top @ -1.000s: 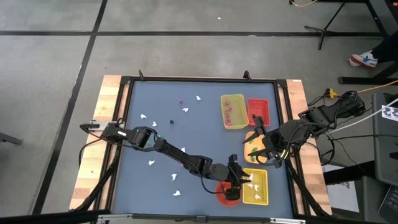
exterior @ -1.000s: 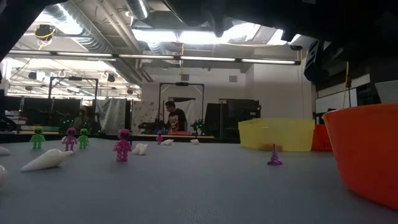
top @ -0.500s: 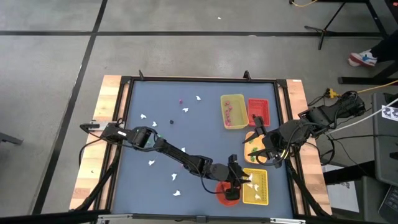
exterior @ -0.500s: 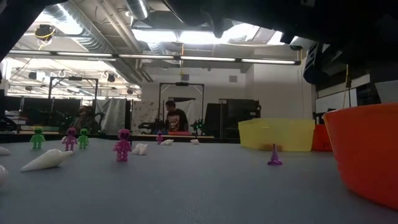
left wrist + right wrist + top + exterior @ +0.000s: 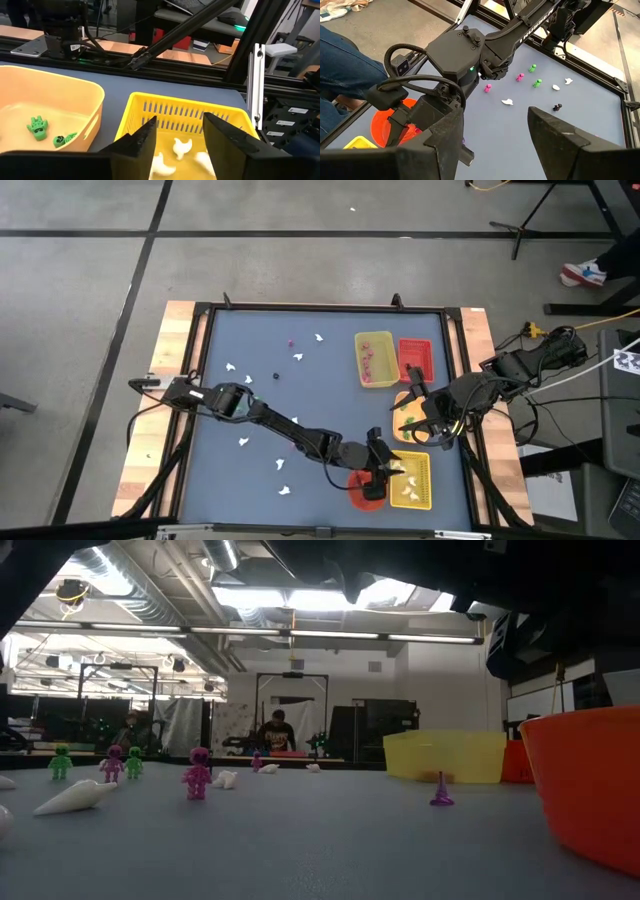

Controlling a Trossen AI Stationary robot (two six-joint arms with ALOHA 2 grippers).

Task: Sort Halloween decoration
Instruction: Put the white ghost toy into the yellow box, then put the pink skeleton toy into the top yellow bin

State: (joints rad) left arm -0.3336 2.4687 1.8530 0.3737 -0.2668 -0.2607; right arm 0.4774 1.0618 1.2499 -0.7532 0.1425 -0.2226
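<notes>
My left gripper reaches across to the near right and hovers open over a yellow basket; white ghost pieces lie on the basket's floor below the fingers. Beside it, an orange tray holds green figures. My right gripper waits open, raised above that orange tray. Loose decorations are scattered on the blue mat: white ghosts, pink figures, green ones and a dark bit.
A red-orange bowl stands at the near edge under my left arm. A yellow tray and a red tray sit at the far right. A purple cone stands on the mat. A person shows in the room behind.
Both arms have kept still. A white ghost piece that showed at my left gripper's fingertips now lies farther down in the yellow basket.
</notes>
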